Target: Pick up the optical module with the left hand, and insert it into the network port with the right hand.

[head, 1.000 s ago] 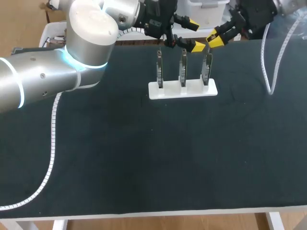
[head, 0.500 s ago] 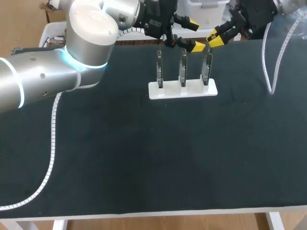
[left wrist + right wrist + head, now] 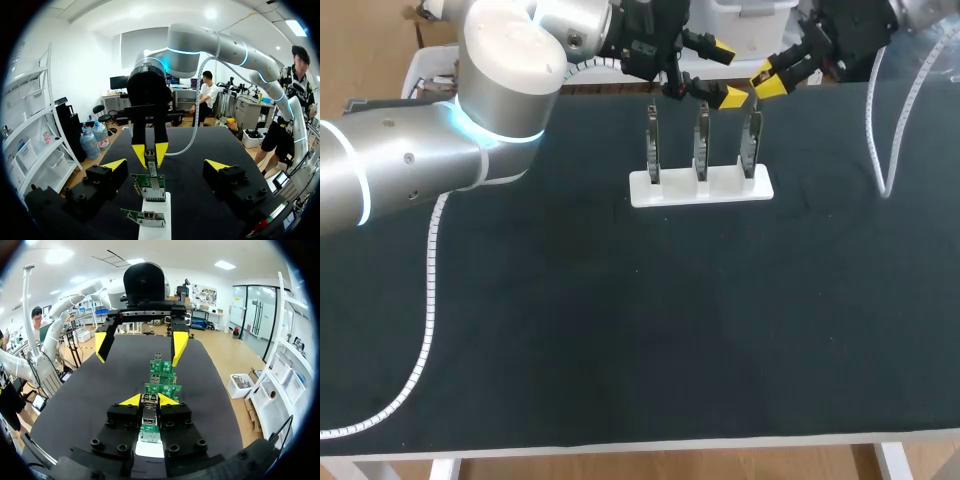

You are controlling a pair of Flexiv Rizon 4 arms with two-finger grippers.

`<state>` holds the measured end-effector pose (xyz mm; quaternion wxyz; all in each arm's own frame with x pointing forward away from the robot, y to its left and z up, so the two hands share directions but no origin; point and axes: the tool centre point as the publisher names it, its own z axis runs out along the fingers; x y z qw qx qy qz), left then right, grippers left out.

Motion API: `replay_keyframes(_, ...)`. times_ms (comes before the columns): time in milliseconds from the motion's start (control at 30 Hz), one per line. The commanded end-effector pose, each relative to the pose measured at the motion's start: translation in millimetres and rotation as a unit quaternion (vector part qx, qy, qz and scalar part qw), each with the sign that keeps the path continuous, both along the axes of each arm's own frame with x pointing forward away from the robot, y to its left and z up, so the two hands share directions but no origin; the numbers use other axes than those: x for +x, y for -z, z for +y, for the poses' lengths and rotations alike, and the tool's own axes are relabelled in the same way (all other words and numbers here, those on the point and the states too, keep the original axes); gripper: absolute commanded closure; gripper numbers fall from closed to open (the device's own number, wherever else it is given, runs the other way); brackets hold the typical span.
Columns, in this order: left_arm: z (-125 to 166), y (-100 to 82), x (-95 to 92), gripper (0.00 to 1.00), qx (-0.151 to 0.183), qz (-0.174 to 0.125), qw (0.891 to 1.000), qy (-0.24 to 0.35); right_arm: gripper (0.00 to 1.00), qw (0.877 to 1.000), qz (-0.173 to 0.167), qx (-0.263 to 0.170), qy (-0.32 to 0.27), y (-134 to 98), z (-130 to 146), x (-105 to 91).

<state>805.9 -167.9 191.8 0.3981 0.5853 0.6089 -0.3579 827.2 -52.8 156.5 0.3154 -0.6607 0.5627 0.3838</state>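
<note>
Right gripper [image 3: 149,400]: yellow tips pulled in close, pinching a small metal optical module [image 3: 149,413] from both sides. The module sits right at the top edge of the end circuit board [image 3: 751,150], the right-most of the row in the head view. Can't tell whether it is seated in that board's network port, since the fingers hide the joint. Seen from the left wrist camera, the same pinch shows two yellow tips meeting in a V on the module, directly above the far board. Left gripper [image 3: 166,164]: fingers spread wide, holding nothing, and hanging above the far side of the row. In the head view its lower tip is near the top of the middle board [image 3: 701,145] and just beside the right gripper's tips, with a small gap between them. Third board [image 3: 653,150] is at the left end, with nothing near it. All three boards stand upright on edge, evenly spaced and parallel, each slotted into one white holder [image 3: 700,188], a flat bar lying across the far part of the table. Table [image 3: 620,330]: dark matte cover, pale front edge visible along the near side. A white segmented cable sleeve [image 3: 428,300] trails from the left arm down across the left part of the cover. A second sleeve [image 3: 880,140] hangs in a loop off the right arm, its bottom bend over the far right of the cover.
</note>
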Motion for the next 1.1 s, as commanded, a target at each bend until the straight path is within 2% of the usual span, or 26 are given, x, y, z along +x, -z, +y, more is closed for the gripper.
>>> replay_keyframes(33,0,0.2,-0.1,0.00,0.000,-0.001,1.000,0.000,1.00,0.998,0.036,-0.004,-0.058,4,0,9.8)
replay_keyframes(333,0,0.2,-0.1,0.00,0.000,-0.001,1.000,0.000,1.00,0.998,0.028,-0.005,-0.062,-2,2,12.4)
replay_keyframes(667,0,0.2,-0.1,0.00,0.000,-0.001,1.000,0.000,1.00,0.998,0.032,-0.005,-0.059,1,1,10.4)
replay_keyframes(867,0,0.2,-0.1,0.00,0.000,-0.001,1.000,0.000,1.00,0.998,-0.002,0.005,-0.064,-18,3,9.5)
replay_keyframes(1100,0,0.2,-0.1,0.00,0.000,-0.001,1.000,0.000,1.00,0.998,-0.008,-0.011,-0.055,-25,-1,6.6)
